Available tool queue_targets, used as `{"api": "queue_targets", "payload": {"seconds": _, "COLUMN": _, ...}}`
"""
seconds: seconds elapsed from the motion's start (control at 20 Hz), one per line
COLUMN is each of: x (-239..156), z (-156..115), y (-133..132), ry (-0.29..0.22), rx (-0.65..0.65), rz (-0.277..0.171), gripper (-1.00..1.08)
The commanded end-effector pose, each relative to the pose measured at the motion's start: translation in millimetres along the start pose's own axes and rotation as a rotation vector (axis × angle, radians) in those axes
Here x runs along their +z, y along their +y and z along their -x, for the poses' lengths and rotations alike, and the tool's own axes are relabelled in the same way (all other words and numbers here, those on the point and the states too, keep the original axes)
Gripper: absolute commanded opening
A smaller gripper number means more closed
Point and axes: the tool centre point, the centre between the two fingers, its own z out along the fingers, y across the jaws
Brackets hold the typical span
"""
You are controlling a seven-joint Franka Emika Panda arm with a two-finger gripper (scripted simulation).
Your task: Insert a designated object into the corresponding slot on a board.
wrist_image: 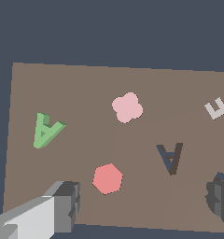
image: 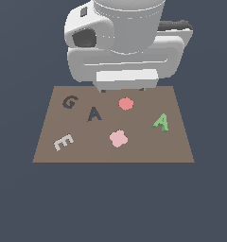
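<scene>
The bright-green letter A block (image: 161, 122) lies on the brown board (image: 134, 153) toward the exterior view's right; it also shows in the wrist view (wrist_image: 46, 130). The dark A-shaped slot (image: 94, 114) is left of the board's middle and shows in the wrist view (wrist_image: 170, 158). My gripper (wrist_image: 142, 203) is open and empty, with its two fingers (wrist_image: 62, 205) spread wide. It hangs above the board's far edge, near the red hexagon, apart from the green A and from the slot. In the exterior view the arm's body hides most of the gripper (image: 123, 90).
On the board lie a red hexagon (image: 126, 103), a pink flower-shaped piece (image: 118, 138) and a pale grey E (image: 63, 142). A dark G-shaped recess (image: 69, 101) sits at the far left corner. Dark floor surrounds the board.
</scene>
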Motion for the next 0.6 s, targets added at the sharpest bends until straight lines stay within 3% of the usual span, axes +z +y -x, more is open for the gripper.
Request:
{"api": "queue_targets", "payload": {"seconds": 0.0, "x": 0.0, "z": 0.0, "y": 0.0, "ry": 0.0, "rx": 0.0, "rz": 0.0, "gripper": 1.0}}
{"api": "queue_targets", "payload": {"seconds": 0.55, "x": 14.3, "z": 1.4, "y": -15.9, "ry": -0.002, "rx": 0.051, "rz": 0.002, "gripper": 1.0}}
